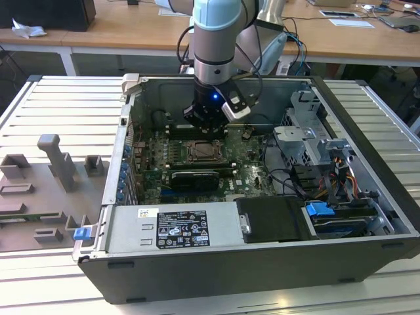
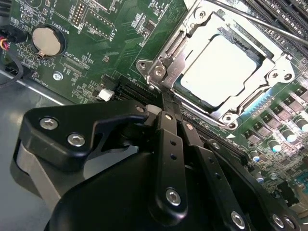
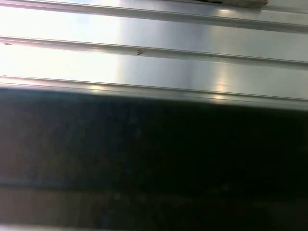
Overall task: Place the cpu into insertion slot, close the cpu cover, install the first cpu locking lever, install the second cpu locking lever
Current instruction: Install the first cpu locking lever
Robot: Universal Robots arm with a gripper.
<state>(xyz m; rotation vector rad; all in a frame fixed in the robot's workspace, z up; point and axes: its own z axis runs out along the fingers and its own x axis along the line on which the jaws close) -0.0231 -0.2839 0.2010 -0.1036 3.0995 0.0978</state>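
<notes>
Gripper (image 2: 166, 108): black, jaws drawn together and holding nothing, tip at the near corner of the cpu cover (image 2: 192, 29). Cpu cover: silvery frame, lying down over the cpu (image 2: 226, 67). Cpu: pale face showing through the cut-out, seated in the insertion slot (image 1: 205, 151). Locking lever (image 2: 260, 21): thin rod beyond the frame, apparently unlatched; press squarely and slowly, clear of the capacitors.

Cpu (image 2: 222, 67) seated in insertion slot (image 2: 180, 85), cpu cover (image 2: 168, 60) closed.

arm (image 1: 213, 39): pale blue cap, grey tube | tool (image 2: 168, 159): black links, silver screws | blue light
</notes>
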